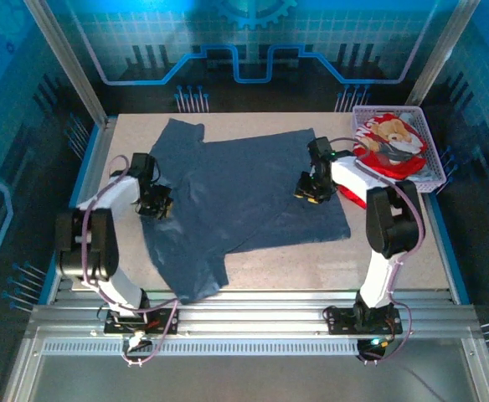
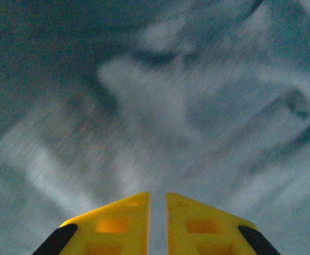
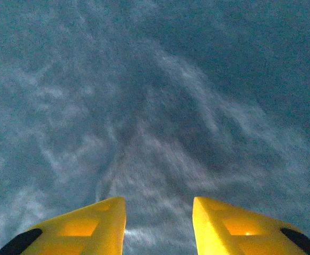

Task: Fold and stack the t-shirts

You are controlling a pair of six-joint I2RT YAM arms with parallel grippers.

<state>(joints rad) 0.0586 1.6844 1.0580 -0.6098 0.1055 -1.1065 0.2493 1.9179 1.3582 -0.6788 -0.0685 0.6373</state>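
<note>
Your slate-blue t-shirt (image 1: 244,193) lies flat mid-frame, long axis left to right, sleeves left, hem right. Over it, your left gripper (image 2: 158,197) is nearly pressed together, your right gripper (image 3: 159,202) spread.

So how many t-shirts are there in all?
2. A slate-blue t-shirt lies spread across the table; a red teddy-bear t-shirt sits in the lilac basket at the far right. Others could hide beneath it.

matt blue cloth t-shirt (image 1: 244,193), speckled matt table (image 1: 311,260), plastic mesh basket (image 1: 427,172)
</note>
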